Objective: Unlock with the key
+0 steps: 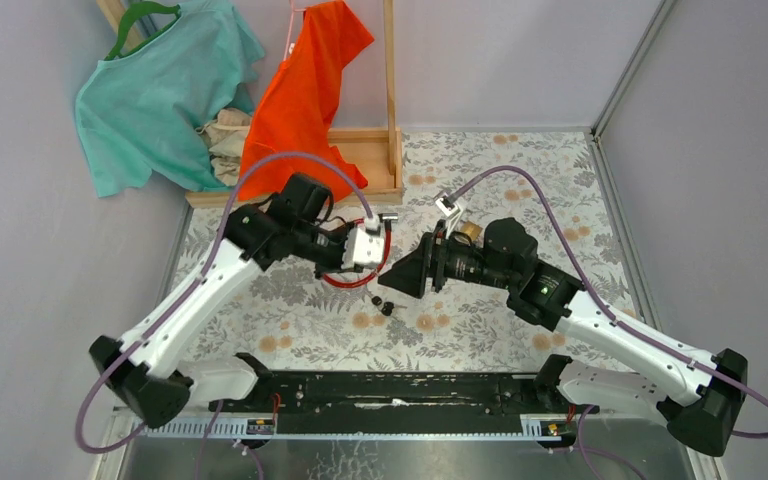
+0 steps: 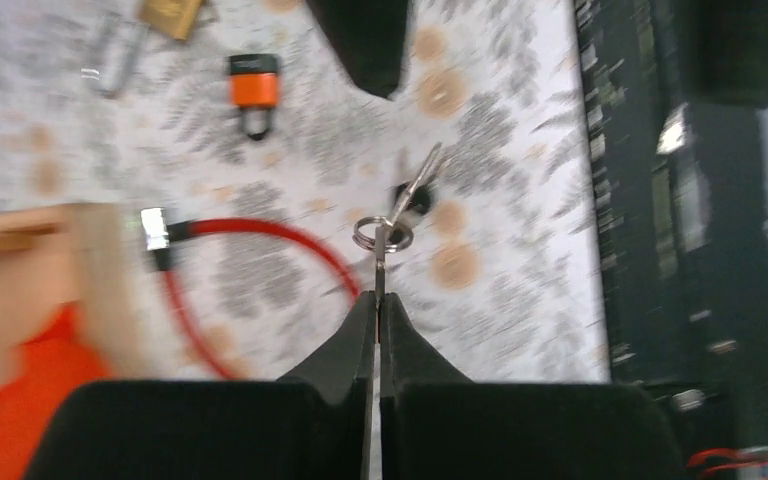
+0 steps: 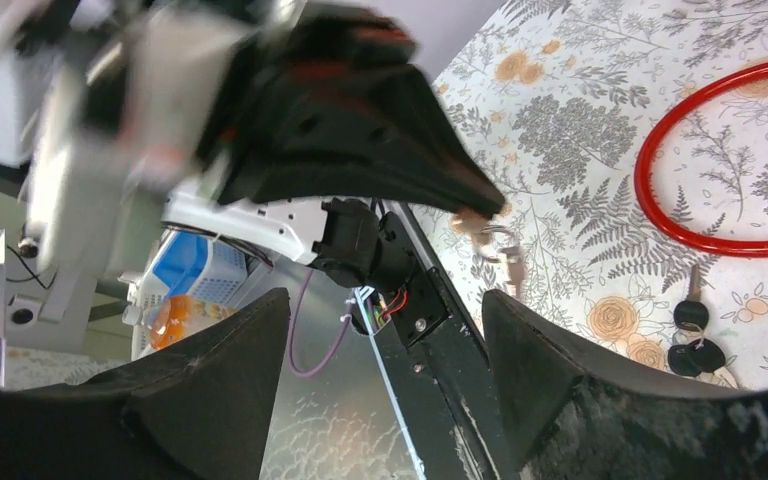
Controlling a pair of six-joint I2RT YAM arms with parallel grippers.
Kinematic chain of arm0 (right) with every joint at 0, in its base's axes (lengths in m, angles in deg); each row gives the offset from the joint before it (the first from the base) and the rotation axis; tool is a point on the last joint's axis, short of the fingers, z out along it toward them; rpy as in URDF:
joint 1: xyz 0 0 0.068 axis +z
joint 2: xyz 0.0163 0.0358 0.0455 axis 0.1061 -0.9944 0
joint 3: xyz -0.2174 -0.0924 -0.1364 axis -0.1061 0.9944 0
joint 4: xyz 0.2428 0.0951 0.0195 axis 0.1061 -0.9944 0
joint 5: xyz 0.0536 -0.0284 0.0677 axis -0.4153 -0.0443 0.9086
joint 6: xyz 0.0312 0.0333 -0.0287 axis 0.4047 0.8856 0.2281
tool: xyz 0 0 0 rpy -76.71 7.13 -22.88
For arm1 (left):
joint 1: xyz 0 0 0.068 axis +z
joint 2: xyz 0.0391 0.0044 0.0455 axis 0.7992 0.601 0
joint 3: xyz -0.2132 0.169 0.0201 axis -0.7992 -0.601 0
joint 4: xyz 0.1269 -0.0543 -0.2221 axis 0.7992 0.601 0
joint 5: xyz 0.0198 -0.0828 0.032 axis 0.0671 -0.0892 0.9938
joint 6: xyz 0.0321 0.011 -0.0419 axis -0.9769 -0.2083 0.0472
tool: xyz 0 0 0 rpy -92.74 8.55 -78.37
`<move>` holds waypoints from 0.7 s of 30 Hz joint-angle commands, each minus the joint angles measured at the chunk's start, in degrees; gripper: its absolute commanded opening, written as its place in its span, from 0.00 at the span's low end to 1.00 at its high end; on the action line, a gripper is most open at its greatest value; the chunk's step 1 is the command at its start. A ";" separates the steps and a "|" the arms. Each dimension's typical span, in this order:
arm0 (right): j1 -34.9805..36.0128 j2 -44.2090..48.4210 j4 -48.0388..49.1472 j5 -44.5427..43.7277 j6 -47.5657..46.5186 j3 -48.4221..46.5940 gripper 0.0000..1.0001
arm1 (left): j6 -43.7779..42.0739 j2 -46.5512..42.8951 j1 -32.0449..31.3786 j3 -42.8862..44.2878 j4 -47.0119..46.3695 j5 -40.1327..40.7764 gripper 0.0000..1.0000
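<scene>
My left gripper point(image 2: 378, 297) is shut on a thin silver key point(image 2: 379, 262) that carries a key ring point(image 2: 382, 236), with a second key point(image 2: 420, 178) hanging from it above the floral table. In the top view it point(image 1: 372, 260) hovers over a red cable lock point(image 2: 260, 235). A brass padlock point(image 2: 170, 14) and an orange padlock point(image 2: 254, 88) lie farther off. My right gripper point(image 3: 385, 300) is open and empty, facing the left gripper's tip point(image 3: 465, 195) and the ring point(image 3: 500, 242). In the top view it point(image 1: 392, 276) sits just right of the left gripper.
Black-headed keys point(image 3: 695, 335) lie on the table near the red cable point(image 3: 660, 200), also seen from above point(image 1: 382, 303). A wooden rack base point(image 1: 360, 160) with teal and orange garments stands at the back left. The black arm mount rail point(image 1: 400, 390) runs along the near edge.
</scene>
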 commanded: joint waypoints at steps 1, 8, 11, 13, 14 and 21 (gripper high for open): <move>-2.53 0.10 3.00 -0.49 2.86 -2.46 0.77 | -14.48 -8.27 -8.87 1.02 -4.11 24.05 0.00; -4.65 -2.54 8.51 5.15 8.18 -1.70 0.74 | -42.27 -25.59 -20.25 -19.84 -32.85 34.80 0.00; -4.87 -3.57 13.95 7.66 11.78 -0.14 0.71 | -54.17 -31.98 -20.82 -31.57 -49.19 32.72 0.00; -5.10 -4.77 19.97 10.59 15.56 1.30 0.69 | -58.98 -34.16 -20.86 -36.78 -58.21 30.98 0.00; -5.10 -5.30 21.37 11.49 16.62 1.59 0.67 | -60.07 -34.77 -20.89 -38.45 -61.32 30.01 0.00; -5.19 -6.06 23.08 11.33 16.88 3.03 0.58 | -64.52 -35.97 -21.16 -43.07 -71.73 27.99 0.00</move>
